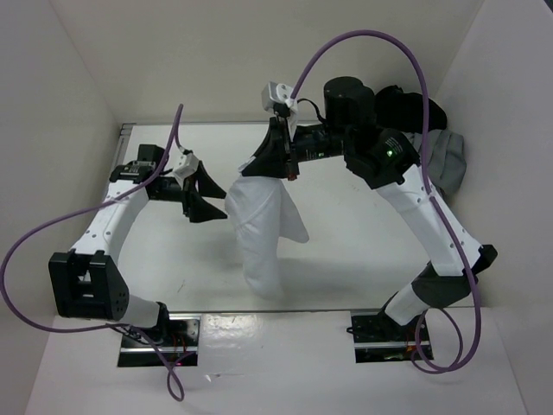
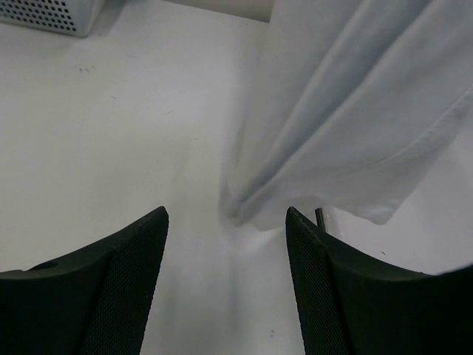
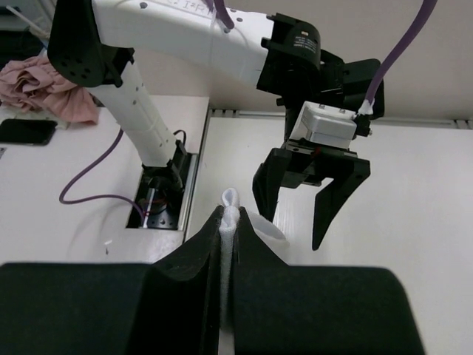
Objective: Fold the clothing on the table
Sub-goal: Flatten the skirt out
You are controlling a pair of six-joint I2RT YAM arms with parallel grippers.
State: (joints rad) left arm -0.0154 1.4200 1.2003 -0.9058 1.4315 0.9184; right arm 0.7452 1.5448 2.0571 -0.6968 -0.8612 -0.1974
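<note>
- Top external view: the table (image 1: 346,259) is closed in by white walls on its left, far and right sides, with a thin metal rail (image 1: 199,124) along the far edge.
- The clothing (image 1: 259,225) hangs over the middle of the surface. Its lower end hangs free above the surface.
- Bare surface lies open on both sides of the clothing, wider on the right.
- A grey garment (image 1: 447,160) and a black garment (image 1: 406,105) are heaped in the far right corner, well apart from the clothing.
- The right arm rises from the near right edge, bends high by the far right corner and reaches left to the middle.
- The left arm runs up the left edge, then turns right, level, towards the clothing.
- Right gripper (image 1: 289,173): clamped tight on a pinch of white fabric at the top of the clothing, holding it up. The right wrist view shows the fold squeezed between the fingers (image 3: 199,251).
- Left gripper (image 1: 223,204): jaws wide apart and holding nothing, just beside the clothing's left side. In the left wrist view the cloth hangs just past the fingertips (image 2: 155,222).
</note>
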